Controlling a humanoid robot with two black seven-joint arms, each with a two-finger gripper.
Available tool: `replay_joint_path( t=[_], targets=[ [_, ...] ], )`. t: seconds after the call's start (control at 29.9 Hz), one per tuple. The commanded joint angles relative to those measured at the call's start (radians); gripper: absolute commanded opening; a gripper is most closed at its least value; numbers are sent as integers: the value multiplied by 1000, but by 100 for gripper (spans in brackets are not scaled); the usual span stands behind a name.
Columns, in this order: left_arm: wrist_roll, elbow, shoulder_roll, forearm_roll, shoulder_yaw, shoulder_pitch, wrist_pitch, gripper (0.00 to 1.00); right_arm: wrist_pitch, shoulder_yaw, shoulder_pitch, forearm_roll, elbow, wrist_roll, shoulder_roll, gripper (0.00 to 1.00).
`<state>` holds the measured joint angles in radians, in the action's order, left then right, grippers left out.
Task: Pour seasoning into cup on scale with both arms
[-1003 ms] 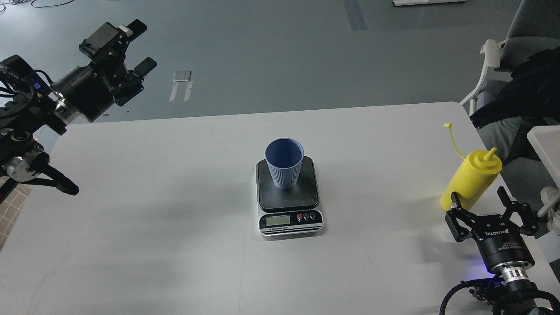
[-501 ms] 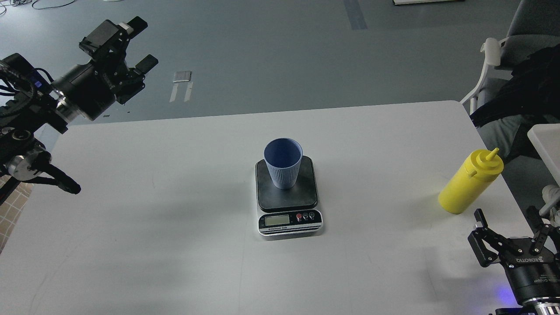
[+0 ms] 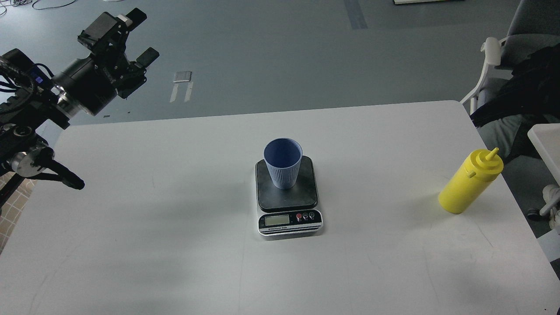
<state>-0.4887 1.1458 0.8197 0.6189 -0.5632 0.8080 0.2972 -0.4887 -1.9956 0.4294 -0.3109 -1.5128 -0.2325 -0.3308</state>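
The blue-grey ribbed cup (image 3: 283, 162) stands upright on the dark platform of the scale (image 3: 288, 218), at the middle of the white table. The yellow seasoning bottle (image 3: 469, 183) stands upright near the table's right edge, nozzle up; its tethered cap does not show. My left gripper (image 3: 141, 36) is open and empty, raised beyond the table's far left corner, far from the cup. My right gripper is out of view.
The white table (image 3: 175, 245) has rounded far corners. A chair with dark clothing (image 3: 516, 83) stands off the right side, and a white object's corner (image 3: 544, 140) juts in at the right edge. Grey floor lies beyond.
My right gripper has drawn back from beside the bottle toward the lower right and left the view. The bottle's cap tether no longer shows. My left gripper rose slightly.
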Motion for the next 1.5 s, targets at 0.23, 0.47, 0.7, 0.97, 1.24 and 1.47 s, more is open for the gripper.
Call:
replay_joint_path(
  t=[0.23, 0.47, 0.7, 0.97, 1.24, 1.47],
  targets=[
    [0, 0, -24, -5, -23, -1, 0, 100, 1, 50, -601, 27, 114, -42, -177, 98],
    [0, -1, -50, -10, -43, -3, 0, 100, 7, 331, -957, 255, 282, -85, -82, 99],
    [0, -3, -66, -10, -58, -3, 0, 100, 7, 425, -1100, 473, 347, -85, 127, 99],
    [0, -3, -74, -14, -76, -1, 0, 100, 6, 495, -1204, 671, 465, -85, 331, 99],
    [0, -23, -154, -61, -93, -1, 0, 100, 6, 551, -1201, 736, 476, -83, 331, 99],
    [0, -132, -295, -73, -102, -1, 5, 100, 6, 595, -1196, 736, 471, -77, 331, 99]
  ],
)
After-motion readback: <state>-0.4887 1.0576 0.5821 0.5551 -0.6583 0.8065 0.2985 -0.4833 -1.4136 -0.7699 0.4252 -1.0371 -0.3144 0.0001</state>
